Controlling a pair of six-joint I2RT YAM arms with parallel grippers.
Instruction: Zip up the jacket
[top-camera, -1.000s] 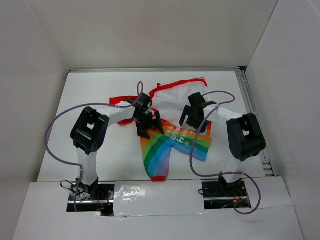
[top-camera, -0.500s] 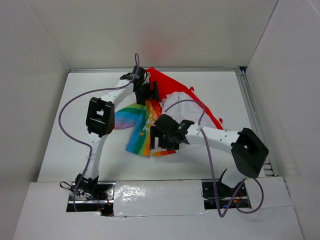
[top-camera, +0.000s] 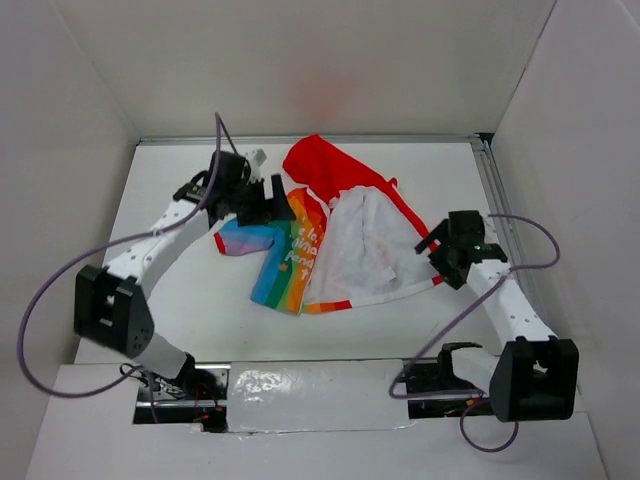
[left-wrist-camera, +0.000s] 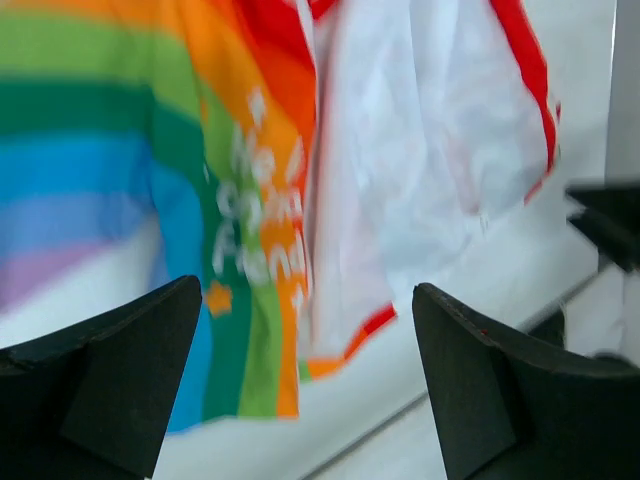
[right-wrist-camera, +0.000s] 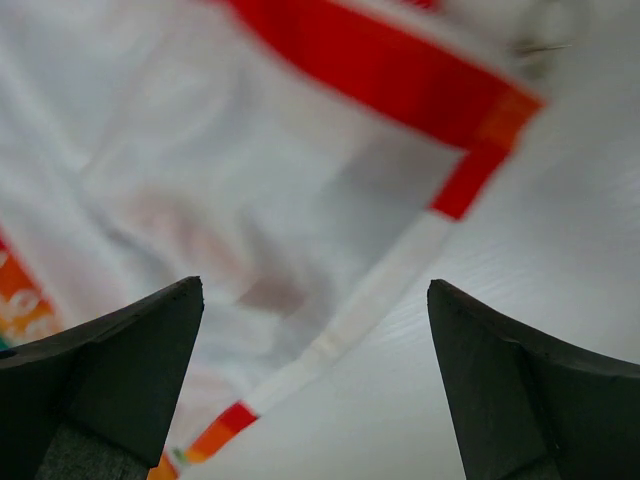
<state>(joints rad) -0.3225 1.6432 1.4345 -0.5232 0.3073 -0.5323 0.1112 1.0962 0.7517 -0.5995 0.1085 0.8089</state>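
Two halves of the jacket (top-camera: 345, 245) lie side by side around the middle of the white table (top-camera: 180, 290): a rainbow-striped half with white lettering on the left and a white half on the right, meeting along a line that runs toward the near edge. The red hood (top-camera: 320, 165) is spread at the far end. A rainbow sleeve (top-camera: 240, 240) reaches out to the left, and a red band trims the white half's near hem. Whether the front is zipped cannot be told from these views. The left gripper (top-camera: 264, 200) is over the far left shoulder of the jacket, beside the hood. In its wrist view its fingers (left-wrist-camera: 120, 370) are spread wide with nothing between them, and the blurred rainbow lettering and white fabric show below. The right gripper (top-camera: 440, 250) sits at the jacket's right edge, near the corner of the red hem. Its fingers (right-wrist-camera: 110, 360) are also parted and empty, over white cloth, red trim and bare table. Purple cables (top-camera: 60, 290) loop from both arms.
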